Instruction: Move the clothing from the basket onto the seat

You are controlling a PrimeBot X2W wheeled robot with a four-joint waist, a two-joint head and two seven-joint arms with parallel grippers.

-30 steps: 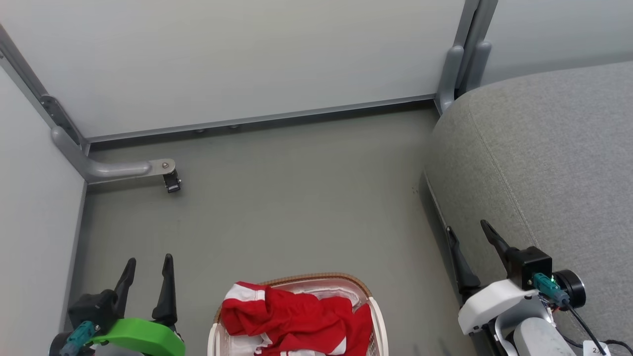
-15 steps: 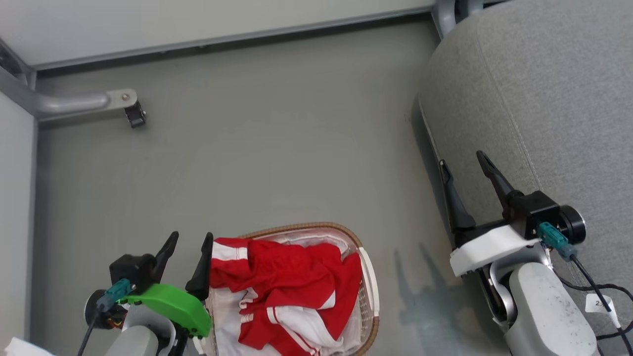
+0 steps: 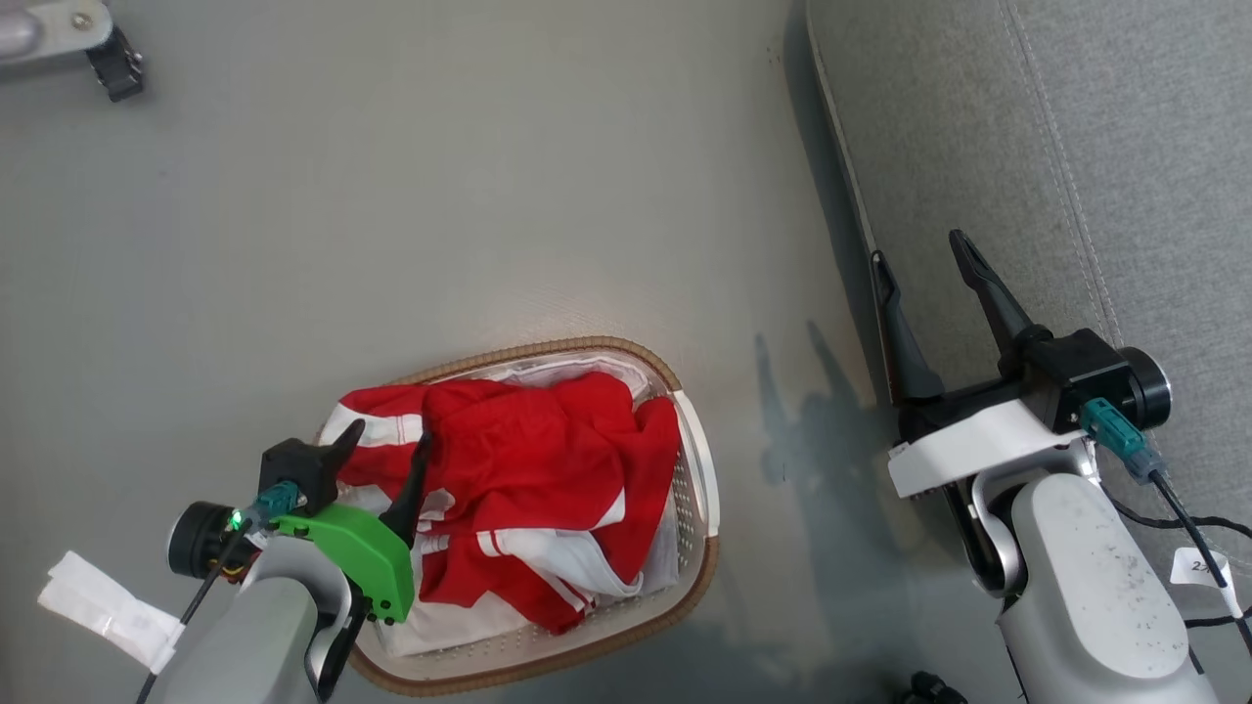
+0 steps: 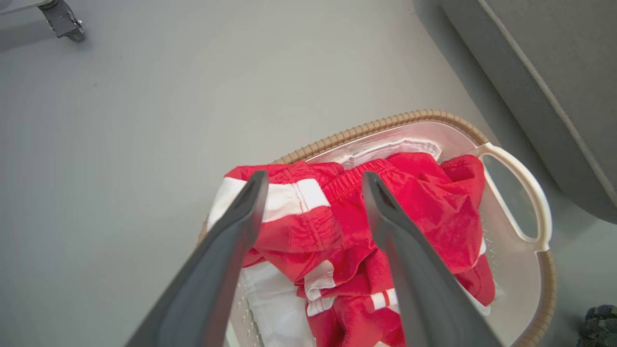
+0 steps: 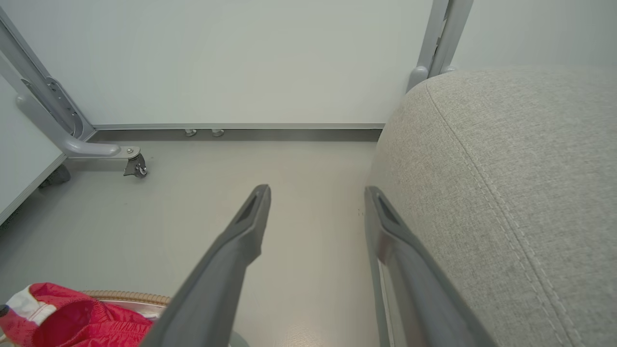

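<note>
Left claw (image 3: 389, 432): moved from beside basket (image 3: 548, 347) to over it; open.
Red jersey (image 3: 548, 440): heaped in basket.
Right claw (image 3: 917, 246): open, by couch (image 3: 1125, 147).
Grip: I'd pinch thick red fold, not liner (image 4: 390, 146).

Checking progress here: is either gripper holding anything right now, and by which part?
Nothing is held: left gripper open over the clothing, right gripper open beside the couch.

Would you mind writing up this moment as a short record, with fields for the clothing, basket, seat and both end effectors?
clothing: red and white, crumpled inside the basket
basket: on the floor, beside the seat
seat: grey, no clothing on the visible part
left end effector: open, over the clothing, nothing gripped
right end effector: open, empty, at the seat's edge
</note>
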